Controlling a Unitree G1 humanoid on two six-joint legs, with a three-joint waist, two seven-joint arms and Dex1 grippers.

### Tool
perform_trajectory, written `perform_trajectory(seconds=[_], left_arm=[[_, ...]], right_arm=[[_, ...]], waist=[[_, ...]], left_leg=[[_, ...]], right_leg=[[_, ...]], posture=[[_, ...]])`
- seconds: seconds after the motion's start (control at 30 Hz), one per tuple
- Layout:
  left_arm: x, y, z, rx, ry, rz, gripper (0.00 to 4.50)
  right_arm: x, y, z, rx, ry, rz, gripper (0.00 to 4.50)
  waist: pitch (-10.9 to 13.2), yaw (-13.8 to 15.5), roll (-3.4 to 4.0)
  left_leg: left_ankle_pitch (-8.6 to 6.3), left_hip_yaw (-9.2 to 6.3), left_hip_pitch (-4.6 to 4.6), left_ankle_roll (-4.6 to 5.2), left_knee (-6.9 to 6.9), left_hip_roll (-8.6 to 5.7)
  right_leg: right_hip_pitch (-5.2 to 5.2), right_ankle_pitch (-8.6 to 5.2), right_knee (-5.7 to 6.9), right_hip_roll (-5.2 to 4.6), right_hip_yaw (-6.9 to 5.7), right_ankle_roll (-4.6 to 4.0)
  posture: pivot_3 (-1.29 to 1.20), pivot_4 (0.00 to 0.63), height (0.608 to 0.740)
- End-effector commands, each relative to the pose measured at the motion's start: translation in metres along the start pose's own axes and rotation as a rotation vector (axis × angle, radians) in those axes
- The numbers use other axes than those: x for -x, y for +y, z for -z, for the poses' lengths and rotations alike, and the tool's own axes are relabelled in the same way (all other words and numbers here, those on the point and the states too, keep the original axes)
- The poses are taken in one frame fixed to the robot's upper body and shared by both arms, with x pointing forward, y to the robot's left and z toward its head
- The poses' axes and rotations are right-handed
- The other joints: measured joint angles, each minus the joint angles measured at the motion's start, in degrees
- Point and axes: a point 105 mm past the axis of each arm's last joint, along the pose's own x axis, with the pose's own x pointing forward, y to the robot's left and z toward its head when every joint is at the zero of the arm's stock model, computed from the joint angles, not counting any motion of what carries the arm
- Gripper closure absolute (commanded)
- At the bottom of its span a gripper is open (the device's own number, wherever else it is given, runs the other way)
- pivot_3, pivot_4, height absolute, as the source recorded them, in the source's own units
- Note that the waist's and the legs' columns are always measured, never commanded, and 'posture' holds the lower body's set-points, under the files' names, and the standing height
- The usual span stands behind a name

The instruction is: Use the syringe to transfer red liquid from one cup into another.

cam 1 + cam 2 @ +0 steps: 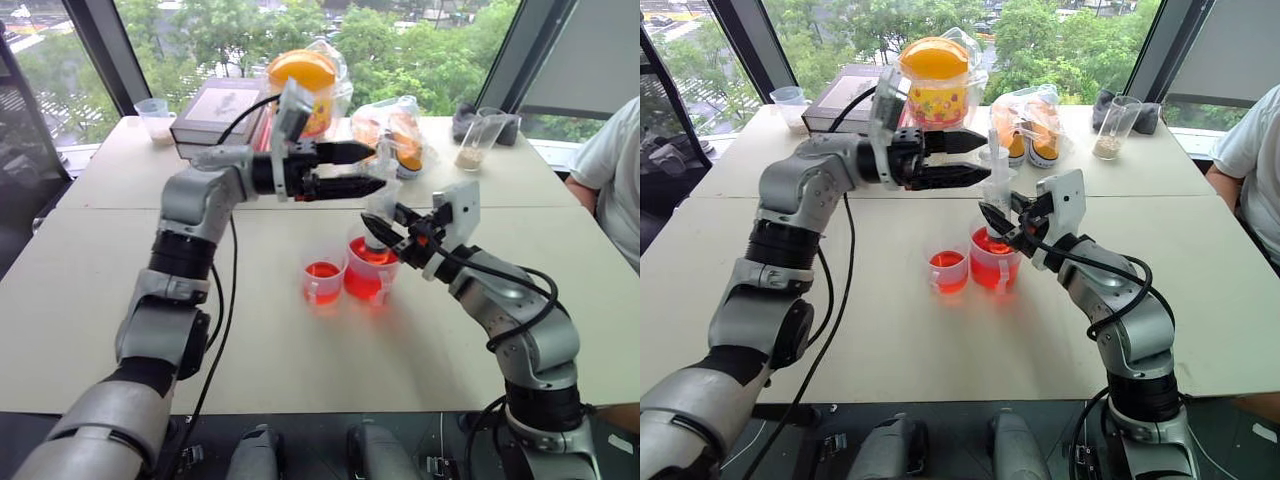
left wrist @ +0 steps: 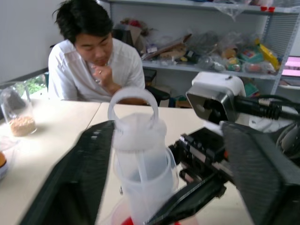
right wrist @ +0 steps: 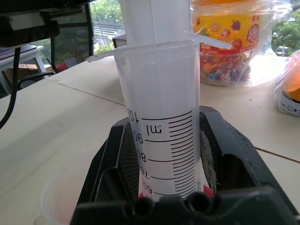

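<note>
A: Where is the syringe (image 1: 998,185)?

B: It stands straight up over the big cup (image 1: 990,262), near the middle of the tabletop (image 1: 890,340). Its low end goes down into the cup, where the red liquid (image 1: 987,245) is.

A: Who holds it?

B: The right gripper (image 1: 1002,228). Its black fingers (image 3: 225,154) are squeezed on the fat clear barrel, one on each side. You can read the printed lines and numbers on the barrel between them.

A: And the left gripper (image 1: 985,160)?

B: It comes in from nine o'clock and points sideways at the top of the syringe. Its fingers (image 1: 345,152) are spread wide, one on each side of the white push rod with the ring on top. They look a little apart from it, not gripping.

A: Where is the small cup (image 1: 947,271)?

B: Just beside the big cup, at its nine o'clock. It has red in it too.

A: What else is there?

B: Toward twelve o'clock there is a yellow tub in a bag (image 1: 936,75), a book (image 1: 845,100), and a tall cup with beige powder (image 1: 1113,130). A person in a white shirt (image 1: 1252,160) sits at three o'clock.
</note>
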Motion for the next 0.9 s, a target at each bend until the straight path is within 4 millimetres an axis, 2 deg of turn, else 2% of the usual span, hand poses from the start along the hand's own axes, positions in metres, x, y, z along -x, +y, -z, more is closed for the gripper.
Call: perform_trajectory(seconds=[0.03,0.2,0.23,0.33,0.43,0.5,0.57,0.67,0.77,0.9], left_arm=[[0.013,-0.002,-0.013,-0.032,-0.018,-0.022,0.54],[0.047,0.008,-0.017,-0.017,-0.009,-0.136,0.54],[0.054,0.011,-0.02,-0.016,-0.01,-0.166,0.54],[0.073,0.017,-0.026,-0.017,-0.017,-0.236,0.54],[0.084,0.018,-0.026,-0.015,-0.01,-0.272,0.54],[0.089,0.019,-0.025,-0.017,-0.004,-0.292,0.54],[0.092,0.018,-0.026,-0.018,-0.006,-0.302,0.54],[0.093,0.016,-0.029,-0.017,-0.017,-0.306,0.54],[0.087,0.012,-0.034,-0.007,-0.043,-0.287,0.54],[0.078,0.005,-0.035,0.001,-0.046,-0.238,0.54]], right_arm=[[0.003,0.002,-0.028,0.045,-0.085,-0.018,3.12],[0.0,0.001,-0.048,0.064,-0.134,-0.034,3.12],[-0.001,0.002,-0.058,0.062,-0.161,-0.052,3.12],[-0.006,0.011,-0.088,0.026,-0.243,-0.124,3.12],[-0.01,0.021,-0.104,-0.022,-0.285,-0.2,3.12],[-0.013,0.028,-0.107,-0.062,-0.297,-0.248,3.12],[-0.018,0.032,-0.099,-0.084,-0.278,-0.262,3.12],[-0.023,0.04,-0.076,-0.099,-0.228,-0.284,3.12],[-0.025,0.046,-0.045,-0.083,-0.159,-0.288,3.12],[-0.024,0.049,-0.021,-0.081,-0.117,-0.283,3.12]], waist=[[0.0,0.1,0.0],[0.0,-0.1,0.0],[0.0,0.0,0.0],[0.0,-0.1,0.0],[0.0,0.0,0.0],[0.0,0.1,0.0],[0.0,0.2,0.0],[0.0,0.2,-0.01],[0.0,0.1,-0.01],[0.0,0.1,-0.01]], left_leg=[[0.0,0.0,-0.01,0.0,0.0,0.0],[0.0,0.02,-0.01,0.0,0.0,0.02],[0.0,0.02,0.0,0.0,0.0,0.02],[0.0,0.04,0.0,0.0,0.01,0.03],[0.0,0.02,0.0,0.0,0.0,0.05],[0.0,0.02,-0.01,0.0,-0.01,0.06],[0.0,0.04,-0.02,0.0,-0.01,0.06],[0.0,0.05,-0.05,0.0,0.01,0.04],[0.0,0.06,-0.06,0.0,0.01,0.03],[0.0,0.06,-0.05,0.0,0.01,0.03]], right_leg=[[0.0,0.0,-0.01,0.0,-0.01,0.0],[-0.02,0.0,0.0,0.0,0.0,0.0],[-0.02,0.0,0.01,0.0,0.0,0.0],[-0.03,0.0,0.03,0.0,0.01,0.0],[-0.02,0.0,0.04,0.0,-0.03,0.0],[-0.01,0.0,0.03,-0.01,-0.06,0.0],[-0.01,0.0,0.02,-0.02,-0.06,0.0],[0.0,0.0,0.0,-0.06,-0.07,0.01],[0.0,0.0,-0.01,-0.08,-0.07,0.01],[-0.01,0.0,0.01,-0.06,-0.06,0.01]], posture=[[0.0,0.15,0.74],[0.0,0.15,0.74],[0.0,0.15,0.74],[0.0,0.15,0.74],[0.0,0.15,0.74],[0.0,0.15,0.74],[0.0,0.15,0.74],[0.0,0.15,0.74],[0.0,0.15,0.74],[0.0,0.15,0.74]])
